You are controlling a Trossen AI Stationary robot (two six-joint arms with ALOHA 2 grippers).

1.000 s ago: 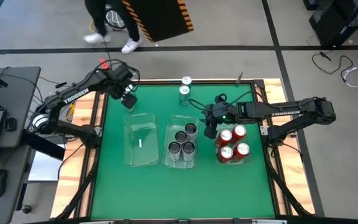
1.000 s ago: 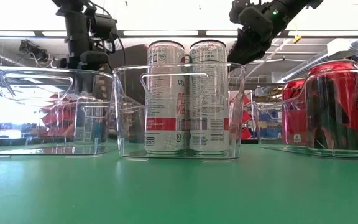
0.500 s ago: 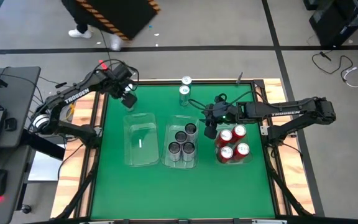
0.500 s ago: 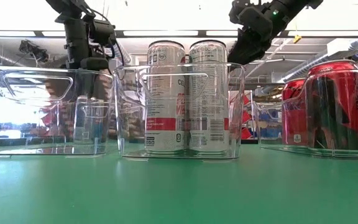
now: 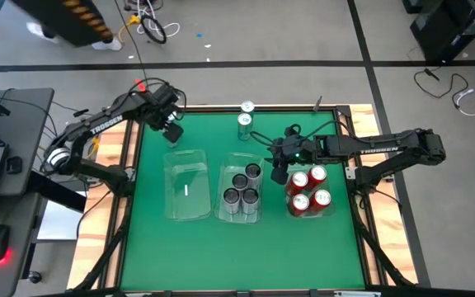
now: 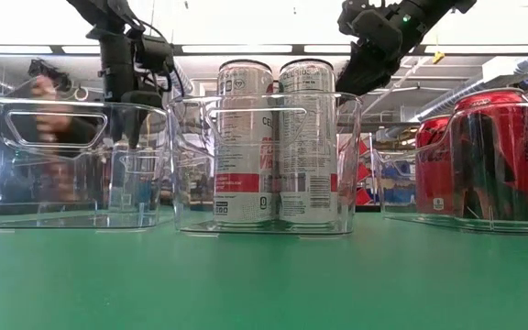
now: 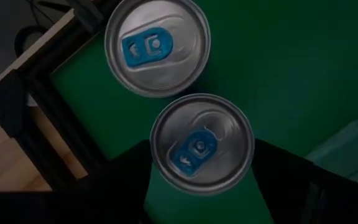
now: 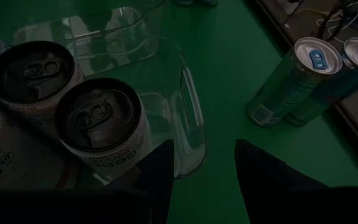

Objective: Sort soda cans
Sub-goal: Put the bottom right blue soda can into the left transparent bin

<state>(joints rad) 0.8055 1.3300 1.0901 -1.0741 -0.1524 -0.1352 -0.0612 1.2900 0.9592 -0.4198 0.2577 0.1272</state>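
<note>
Green table top, read from overhead as a dial, twelve at the far edge. Across the centre, a row of three clear bins. Left bin at nine, no can inside. Middle bin at the hub, packed with four dark-topped white-silver cans, all upright. Right bin at three, holding four red cans.

At twelve, hard by the far edge and outside any bin, two pale-topped silver cans, upright, just beside each other.

Near eleven, by the far-left corner, left gripper poised over two more silver cans with blue tabs, upright and nearly touching. Nearer can straddled by that gripper; farther can clear of it, close to the table's edge. Clamped or merely flanked: cannot tell.

Right gripper raised above the gap between middle and right bins, toward one o'clock of the hub, fingers partly closed, nothing between them.
</note>
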